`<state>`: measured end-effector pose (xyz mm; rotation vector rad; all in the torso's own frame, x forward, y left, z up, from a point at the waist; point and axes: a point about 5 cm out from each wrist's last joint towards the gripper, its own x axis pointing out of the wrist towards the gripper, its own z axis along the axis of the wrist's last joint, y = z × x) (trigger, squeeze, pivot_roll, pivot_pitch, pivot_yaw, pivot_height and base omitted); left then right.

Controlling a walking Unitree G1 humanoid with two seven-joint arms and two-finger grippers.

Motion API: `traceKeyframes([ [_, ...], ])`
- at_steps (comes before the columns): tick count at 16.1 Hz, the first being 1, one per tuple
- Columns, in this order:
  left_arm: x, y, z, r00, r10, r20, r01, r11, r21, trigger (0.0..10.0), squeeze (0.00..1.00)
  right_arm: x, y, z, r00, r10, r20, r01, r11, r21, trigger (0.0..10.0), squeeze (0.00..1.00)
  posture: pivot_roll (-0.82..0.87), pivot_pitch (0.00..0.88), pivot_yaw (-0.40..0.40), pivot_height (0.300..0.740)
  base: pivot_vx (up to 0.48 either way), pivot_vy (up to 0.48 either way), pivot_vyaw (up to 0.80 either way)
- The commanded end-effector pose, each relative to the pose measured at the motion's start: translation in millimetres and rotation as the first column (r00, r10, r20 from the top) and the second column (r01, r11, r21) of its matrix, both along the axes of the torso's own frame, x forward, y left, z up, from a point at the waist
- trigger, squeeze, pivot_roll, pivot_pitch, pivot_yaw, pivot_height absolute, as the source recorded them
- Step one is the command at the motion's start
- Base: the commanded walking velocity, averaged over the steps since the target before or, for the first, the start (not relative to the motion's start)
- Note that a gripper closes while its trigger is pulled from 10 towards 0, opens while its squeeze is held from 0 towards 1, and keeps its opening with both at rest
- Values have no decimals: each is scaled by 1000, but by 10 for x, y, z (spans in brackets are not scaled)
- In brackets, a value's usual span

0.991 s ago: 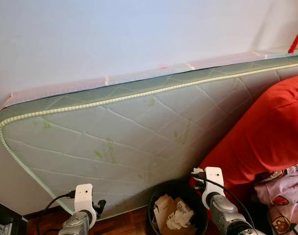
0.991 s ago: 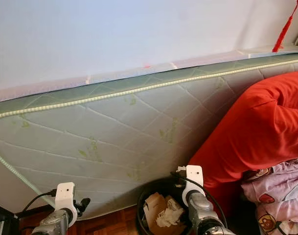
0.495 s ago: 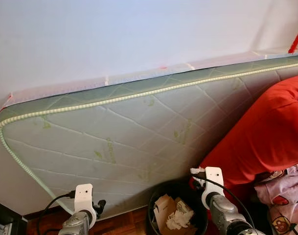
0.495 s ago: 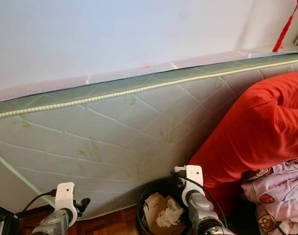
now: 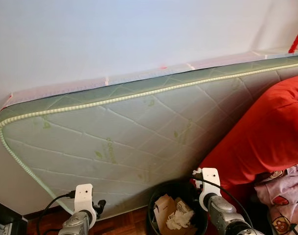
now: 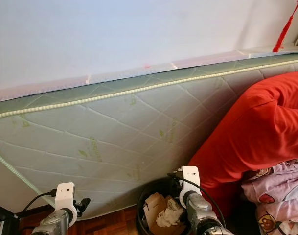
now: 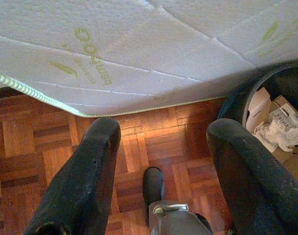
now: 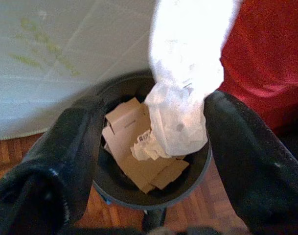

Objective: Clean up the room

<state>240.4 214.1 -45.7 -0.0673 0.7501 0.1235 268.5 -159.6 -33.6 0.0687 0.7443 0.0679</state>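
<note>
Right pincer [image 8: 153,161] sits just above the black trash bin [image 8: 153,196], fingers spread apart with a crumpled white paper wad [image 8: 180,93] between them; can't tell whether either finger actually touches it, so it reads as released or about to drop, not clamped. Wad is directly over the bin opening, which already holds cardboard scraps [image 8: 139,161] and crumpled paper. Bin stands on the parquet floor [image 7: 153,142] at the near edge of a quilted mattress [image 5: 119,137] leaning on the wall, with a red cushion [image 5: 266,132] to its right. Left pincer [image 7: 158,161] hangs idle over bare floor left of the bin, fingers apart, holding nothing. Judgement: this piece is nearly binned; printed fabric [image 5: 286,196] heaped far right looks untidied.
</note>
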Motion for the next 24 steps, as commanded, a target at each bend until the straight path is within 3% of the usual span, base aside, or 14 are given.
traceKeyframes([
  [1,-18,-10,-17,1000,-3,-13,3,1000,-5,10000,0,-3,-5,-5,1000,22,-18,-22,1000,-10,10000,1000,124,0,-21,740,0,0,0],
  [4,-16,-10,-16,1000,-3,-13,3,1000,-5,10000,0,-13,21,-14,998,58,-38,-57,998,20,10000,1000,125,0,-22,740,0,0,0],
  [6,-16,-9,-16,1000,-3,-14,3,1000,-4,10000,0,-28,45,-24,986,149,-77,-148,989,20,10000,1000,125,0,-22,740,0,0,0],
  [9,-16,-9,-16,1000,-3,-14,3,1000,-4,10000,0,-30,44,-26,989,124,-75,-122,992,35,10000,1000,125,0,-22,740,0,0,0],
  [10,-18,-8,-17,1000,-3,-14,3,1000,-4,10000,0,-24,31,-23,993,101,-65,-100,995,21,10000,655,125,0,-21,740,0,0,0],
  [11,-19,-9,-18,1000,-3,-15,3,1000,-5,10000,0,-20,34,-18,997,68,-45,-65,997,48,10000,0,125,0,-23,740,0,0,0],
  [13,-19,-7,-18,1000,-4,-15,4,1000,-4,10000,0,-19,39,-15,997,60,-38,-57,996,63,10000,0,125,0,-23,740,0,0,0],
  [15,-19,-7,-18,1000,-4,-15,4,1000,-3,10000,0,23,13,25,997,76,14,-76,997,-5,10000,0,125,0,-23,740,0,0,0],
  [16,-19,-7,-18,1000,-4,-15,4,1000,-3,10000,0,29,19,35,998,57,34,-58,998,21,10000,0,125,0,-23,740,0,0,0],
  [18,-19,-7,-18,1000,-6,-16,6,1000,-2,10000,0,14,52,22,996,86,13,-87,994,70,10000,0,125,0,-23,740,0,0,0],
  [24,-19,-7,-18,1000,-7,-17,7,1000,-1,10000,0,-28,75,-17,986,155,-62,-150,985,80,10000,0,125,0,-23,740,0,0,0],
])
